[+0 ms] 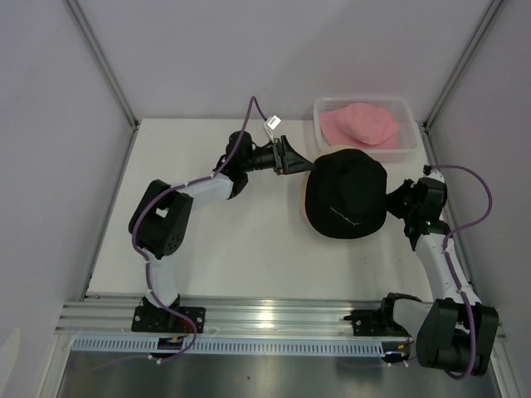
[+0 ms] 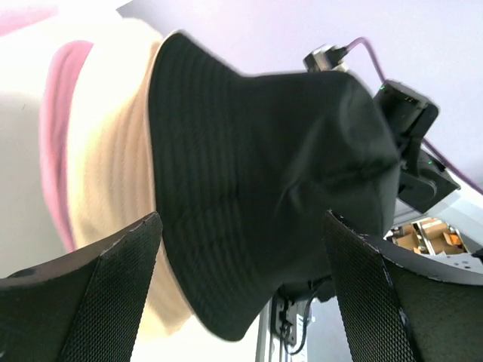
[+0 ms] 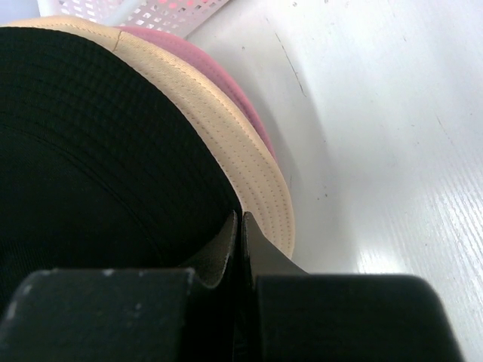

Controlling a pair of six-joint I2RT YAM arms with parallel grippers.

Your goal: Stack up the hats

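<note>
**One Hat Left to Bring Over**

Looking down on a pile of three at the right middle of the surface point(image 1: 232, 249), with the black hat point(image 1: 346, 195) on top and covering nearly everything beneath. Holding the left fingers point(image 2: 98, 294) spread wide just left of that pile, aiming at the black crown and gripping nothing. Pressing the right fingers point(image 3: 260, 249) together at the right edge of the black brim; not showing whether any cloth is caught between them.

Judging the coming move as turning on the black hat, the second pink hat point(image 1: 361, 123) lying flattened in the clear bin point(image 1: 408, 106) at the back right, just behind the pile, with its long axis running left to right. Lying back and to the right of the left fingers, and back and to the left of the right ones. Sitting about equally near to both, though probably suiting the left pair better, being open and free.

Hiding the lower layers from overhead, bar a pale sliver at the pile's left edge. Revealing them from the wrists: beige hat point(image 3: 249, 181) directly under the black, pink hat point(image 3: 241, 98) under that, brims stepping outward. Showing the bin's hat clearly only from overhead.
</note>
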